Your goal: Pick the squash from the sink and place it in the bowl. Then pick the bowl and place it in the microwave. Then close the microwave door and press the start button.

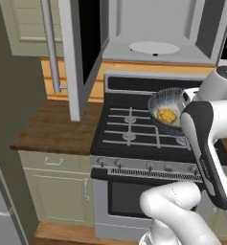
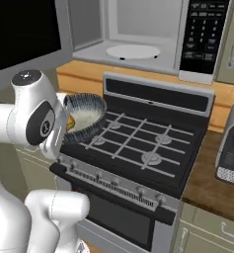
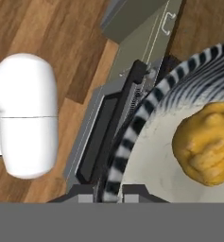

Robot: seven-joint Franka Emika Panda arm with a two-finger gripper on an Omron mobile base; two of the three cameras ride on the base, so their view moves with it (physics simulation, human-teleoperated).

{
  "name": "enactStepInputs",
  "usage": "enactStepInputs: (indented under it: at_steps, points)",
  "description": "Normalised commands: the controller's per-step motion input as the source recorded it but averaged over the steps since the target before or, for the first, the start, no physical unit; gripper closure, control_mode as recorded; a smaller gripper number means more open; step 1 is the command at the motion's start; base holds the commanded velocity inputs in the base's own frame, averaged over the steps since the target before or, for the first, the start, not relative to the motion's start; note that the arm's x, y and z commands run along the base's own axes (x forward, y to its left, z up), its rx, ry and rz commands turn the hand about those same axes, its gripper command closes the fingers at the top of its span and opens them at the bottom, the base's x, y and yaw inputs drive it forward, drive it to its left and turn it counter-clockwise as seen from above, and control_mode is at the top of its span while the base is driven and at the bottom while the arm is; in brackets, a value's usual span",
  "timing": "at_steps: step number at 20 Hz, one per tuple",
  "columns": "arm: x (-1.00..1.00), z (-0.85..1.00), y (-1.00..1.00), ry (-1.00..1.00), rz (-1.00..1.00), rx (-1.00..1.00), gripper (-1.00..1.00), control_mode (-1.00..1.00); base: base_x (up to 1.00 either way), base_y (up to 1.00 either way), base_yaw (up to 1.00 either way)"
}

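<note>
**Striped bowl aloft, pinched at the rim**

Blue-grey stripes ring the bowl (image 1: 166, 111), which hangs tilted at right of centre in the left base view, above the stove (image 1: 134, 131) and below the open microwave (image 1: 153, 48). The squash (image 1: 166, 116) lies inside it, yellow-orange and lumpy, filling the right of the hand view against the pale speckled inside.

Handling, as a judgement: the bowl looks rigid and glazed, so likely slick at the lip and breakable if it strikes the microwave's frame. With the squash aboard it is weighted off the grip, and a hold on one wall lets it droop or twist; the loose squash could roll if the tilt grows. The rim is the only practical place to take it, one finger inside and one outside, and level carriage matters more than speed.

The gripper (image 3: 107, 194) sits at the bottom centre of the hand view, its two dark tips nearly together with the striped rim running down between them: it pinches the bowl's wall. In the base views the wrist hides the contact itself, so how deep the fingers reach over the lip I cannot tell.

The door (image 1: 79, 52) stands swung open at upper left, the turntable (image 2: 133, 51) bare.
</note>
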Motion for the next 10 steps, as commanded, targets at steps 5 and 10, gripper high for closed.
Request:
enactStepInputs:
  at_steps: [5, 10]
  points:
    - [0.0, 0.0, 0.0, 0.0, 0.0, 0.0, 1.0, 1.0, -0.01, -0.15, 0.25]
    - [0.0, 0.0, 0.0, 0.0, 0.0, 0.0, 1.0, 1.0, -0.01, -0.42, 0.05]
